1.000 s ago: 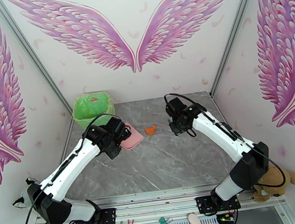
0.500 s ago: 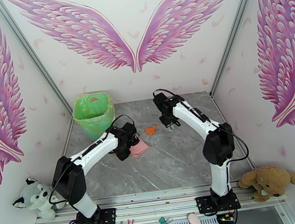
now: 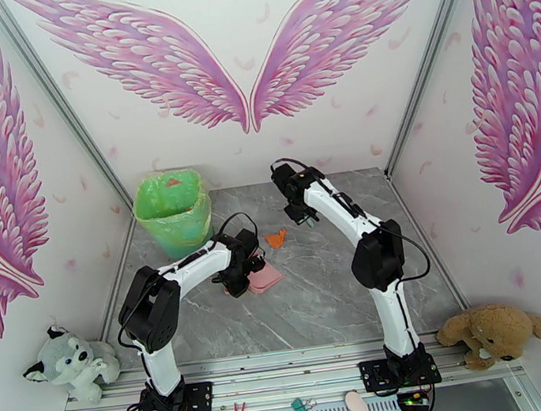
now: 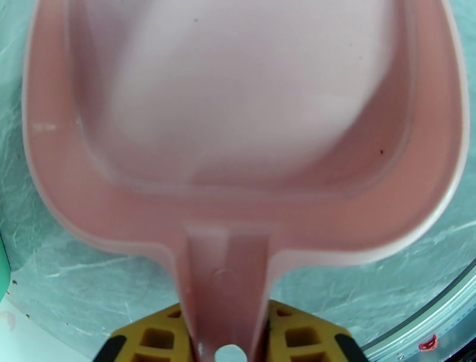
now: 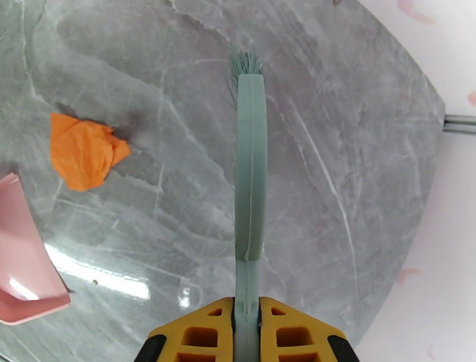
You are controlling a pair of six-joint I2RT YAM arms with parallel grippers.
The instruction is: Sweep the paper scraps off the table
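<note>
Right gripper (image 5: pixel 247 333) is pinched tight on the brush (image 5: pixel 250 178) handle, and the brush runs straight out from the jaws with its bristles at the far tip. Left gripper (image 4: pixel 229 342) is clamped on the handle of the pan (image 4: pixel 238 119).

I can make out one orange scrap (image 5: pixel 83 150). It lies on the table (image 5: pixel 333 149) in the far half, about midway between the left and right edges. From the right gripper it sits off to the left of the brush, level with the middle of the shaft and clear of it. The pan lies just to the near-left of the scrap, not touching it. So the scrap sits between the two tools, and I judge that the brush has to sweep sideways to the left, across its own long axis, towards the pan. Both grippers are close to it, the right one a little nearer.

I cannot tell whether the bristles touch the table. The pan's front lip is cut off and blurred in the left wrist view. What lies inside the bin (image 3: pixel 169 223) at the far left corner I cannot make out.
</note>
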